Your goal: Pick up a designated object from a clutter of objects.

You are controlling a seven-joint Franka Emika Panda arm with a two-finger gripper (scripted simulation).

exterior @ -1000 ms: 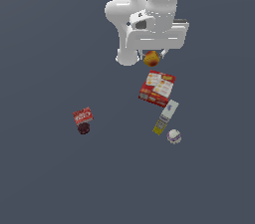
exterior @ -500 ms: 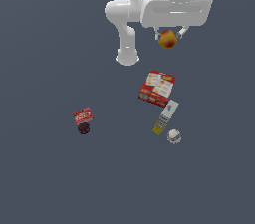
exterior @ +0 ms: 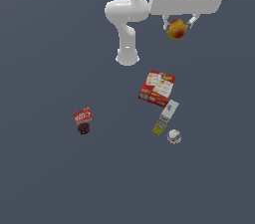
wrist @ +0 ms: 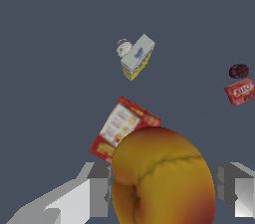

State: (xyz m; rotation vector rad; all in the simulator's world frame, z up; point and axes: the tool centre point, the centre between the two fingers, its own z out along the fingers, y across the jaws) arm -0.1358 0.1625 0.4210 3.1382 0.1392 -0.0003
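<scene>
The designated object, an orange-yellow round fruit with red patches [exterior: 176, 29], hangs high above the floor, held by my gripper [exterior: 178, 25], which is shut on it. In the wrist view the fruit [wrist: 162, 178] fills the near field between my two grey fingers [wrist: 94, 190]. The rest of the clutter lies below: a red cracker box [exterior: 157, 88] [wrist: 123, 127], a white-yellow slim box [exterior: 166, 117] [wrist: 137, 56], a white-purple round item [exterior: 174, 136] [wrist: 123, 47], a small red packet [exterior: 82, 115] [wrist: 240, 91] and a dark round item [exterior: 83, 128] [wrist: 239, 71].
The arm's white base [exterior: 127, 57] stands behind the red box. The floor is a plain dark grey surface [exterior: 50, 178]. The packet and dark round item lie apart from the other three, toward the exterior view's left.
The gripper has risen with the fruit and moved toward the exterior view's right, away from the red box. The objects on the floor have not moved.
</scene>
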